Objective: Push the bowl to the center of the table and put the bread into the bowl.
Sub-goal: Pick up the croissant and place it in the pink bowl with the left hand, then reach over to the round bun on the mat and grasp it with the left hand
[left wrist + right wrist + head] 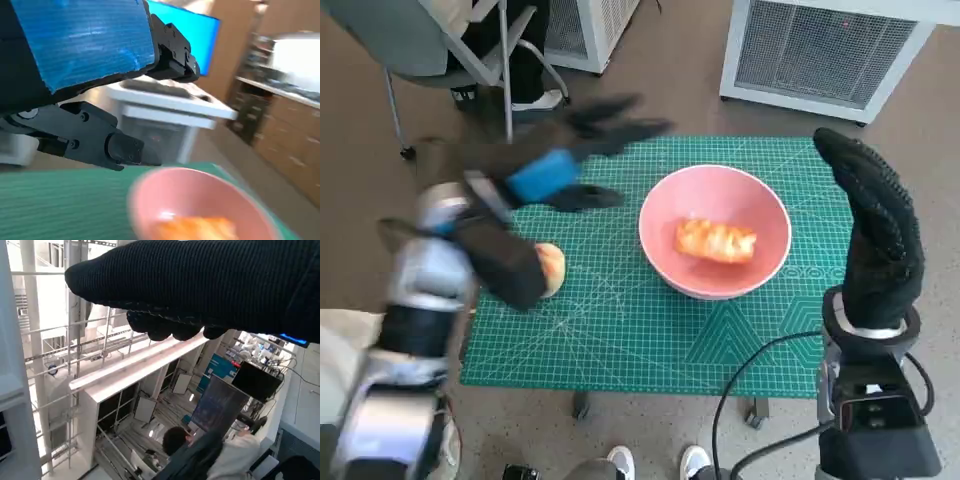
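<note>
Bowl: pink bowl (715,245) standing on the green cutting mat (620,330) that covers my desk, a little right of the mat's middle; my left wrist view shows its rim (195,200) blurred.
Bread: golden piece of bread (716,241) lying inside the bowl, on its bottom; seen as an orange blur (200,227) from my left wrist.
Second bread: pale roll (551,268) on the mat near its left edge, partly hidden behind my left forearm, well apart from the bowl.
Left hand: my left hand (575,165), blue tape on its back, is above the far left part of the mat, left of the bowl and not touching it; fingers spread, holding nothing; motion-blurred.
Right hand: my gloved right hand (875,225) is raised upright at the right edge of the desk, just right of the bowl; fingers straight and together, nothing held.
Background: person (210,452) seated, seen from my right wrist.
</note>
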{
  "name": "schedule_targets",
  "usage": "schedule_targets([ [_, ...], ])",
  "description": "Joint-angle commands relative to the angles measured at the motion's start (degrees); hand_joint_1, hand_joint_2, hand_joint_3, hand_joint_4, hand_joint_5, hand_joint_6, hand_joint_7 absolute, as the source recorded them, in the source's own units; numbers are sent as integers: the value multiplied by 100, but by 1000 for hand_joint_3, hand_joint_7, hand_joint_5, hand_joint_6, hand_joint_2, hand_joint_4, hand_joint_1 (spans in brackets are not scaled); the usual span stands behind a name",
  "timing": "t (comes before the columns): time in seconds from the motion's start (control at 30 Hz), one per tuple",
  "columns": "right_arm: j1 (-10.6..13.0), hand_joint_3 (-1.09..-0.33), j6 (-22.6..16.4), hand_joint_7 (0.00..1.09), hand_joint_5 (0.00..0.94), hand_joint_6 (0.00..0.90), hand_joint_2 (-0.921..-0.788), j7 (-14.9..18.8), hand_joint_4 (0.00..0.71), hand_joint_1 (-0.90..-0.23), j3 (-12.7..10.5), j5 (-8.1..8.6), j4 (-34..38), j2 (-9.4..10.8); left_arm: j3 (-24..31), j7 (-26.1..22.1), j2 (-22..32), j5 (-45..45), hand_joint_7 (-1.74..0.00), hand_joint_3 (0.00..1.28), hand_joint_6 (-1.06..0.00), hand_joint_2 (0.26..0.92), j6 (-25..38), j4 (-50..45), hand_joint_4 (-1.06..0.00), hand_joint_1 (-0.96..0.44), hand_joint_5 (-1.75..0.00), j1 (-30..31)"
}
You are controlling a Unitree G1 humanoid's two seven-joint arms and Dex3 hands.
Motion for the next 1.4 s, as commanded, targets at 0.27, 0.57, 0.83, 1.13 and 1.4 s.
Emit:
schedule_targets([
  [0.27,20,-514,59,703,0,139,-921,70,424,-393,51,107,7,-15,344,-362,916,31,-113,14,-491,920,649,-906,-373,-275,-35,1063],
  [0.57,-41,-523,9,703,0,138,-921,132,424,-375,70,197,144,-49,370,-522,1005,-151,-70,15,-471,921,884,-900,-351,-251,-11,1580],
  [0.83,-58,-531,-20,711,3,143,-921,198,429,-363,80,256,200,-44,185,-808,902,-124,-30,4,-450,911,1342,-930,-331,-194,0,1686],
  [1.13,-29,-532,6,722,5,141,-921,252,433,-365,97,295,144,-38,-284,-1078,790,82,-10,0,-435,893,1502,-409,-312,-127,0,1511],
  [1.4,-14,-531,26,731,7,136,-921,298,438,-358,80,309,116,-48,-692,-1226,594,294,0,3,-398,897,1420,662,-276,-95,0,1072],
])
